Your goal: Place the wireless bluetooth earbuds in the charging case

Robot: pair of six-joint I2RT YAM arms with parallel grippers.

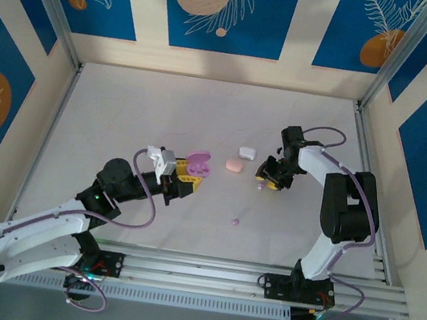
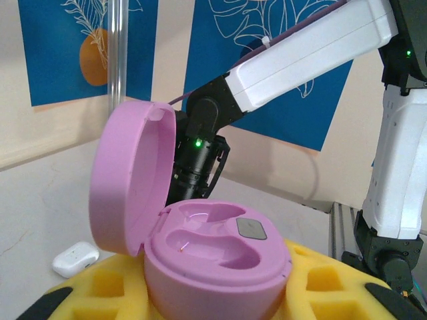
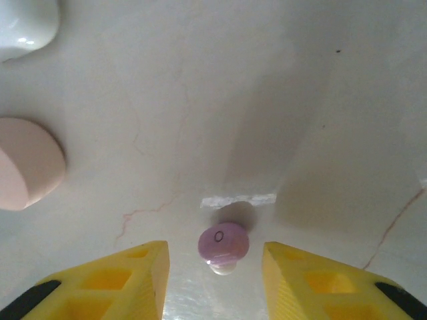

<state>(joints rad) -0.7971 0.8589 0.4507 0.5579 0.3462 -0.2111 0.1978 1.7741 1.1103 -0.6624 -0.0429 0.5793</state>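
Observation:
My left gripper [image 1: 184,173] is shut on a purple charging case [image 1: 198,162], held off the table with its lid up. In the left wrist view the case [image 2: 217,257] sits between the yellow fingers [image 2: 330,287], lid [image 2: 130,177] open, both earbud wells empty. My right gripper [image 1: 268,182] is down at the table, open. A purple earbud [image 3: 223,242] lies on the table between its yellow fingers [image 3: 133,277], touching neither. A second purple earbud [image 1: 235,222] lies loose nearer the front.
A pale pink case [image 1: 234,166] and a white case [image 1: 247,152] lie shut on the table between the two grippers. They also appear at the left of the right wrist view, pink case [image 3: 27,163] and white case [image 3: 23,23]. A metal rail [image 1: 259,281] runs along the front.

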